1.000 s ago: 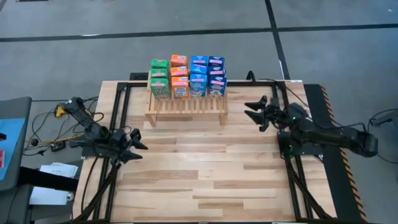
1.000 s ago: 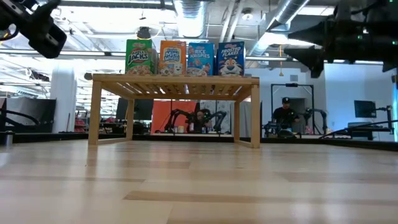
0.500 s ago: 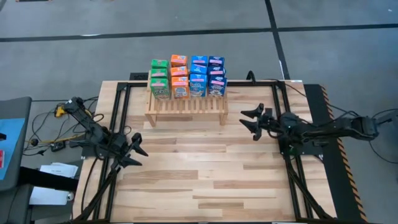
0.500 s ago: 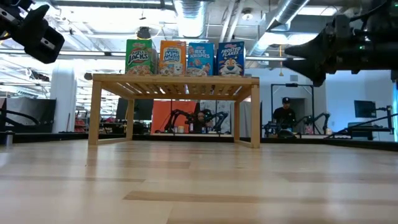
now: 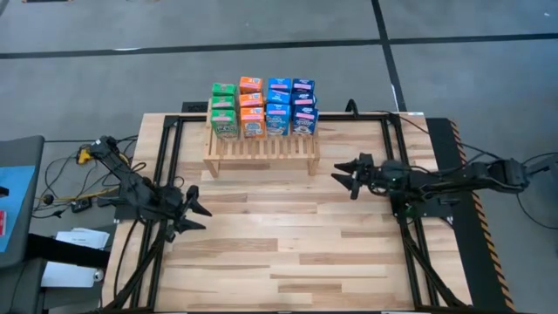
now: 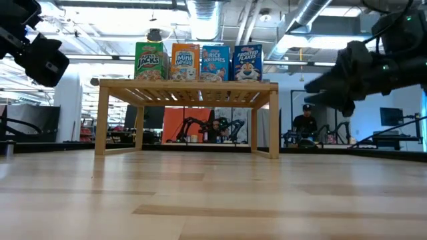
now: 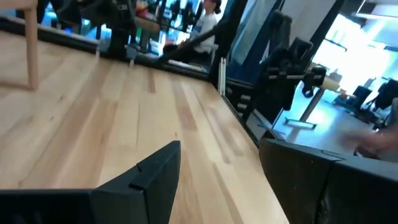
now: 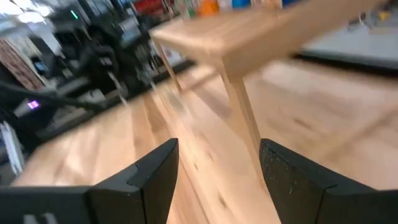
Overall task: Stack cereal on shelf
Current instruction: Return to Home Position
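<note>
Standing packed on the low light-wood slatted shelf [image 5: 261, 148], the small green, orange and blue cardboard cereal boxes [image 5: 261, 109] look light, crushable, probably best pinched across narrow sides; left gripper [image 5: 193, 212] and right gripper [image 5: 343, 179] hang released, empty.

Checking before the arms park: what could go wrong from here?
1. The right gripper hangs open close to the right end of the shelf. A swing that way could bump its leg.
2. The cereal boxes stand upright in tight rows, so one jolt to the shelf might topple several.
The left gripper, also open, is well clear of the shelf and looks low risk.
</note>
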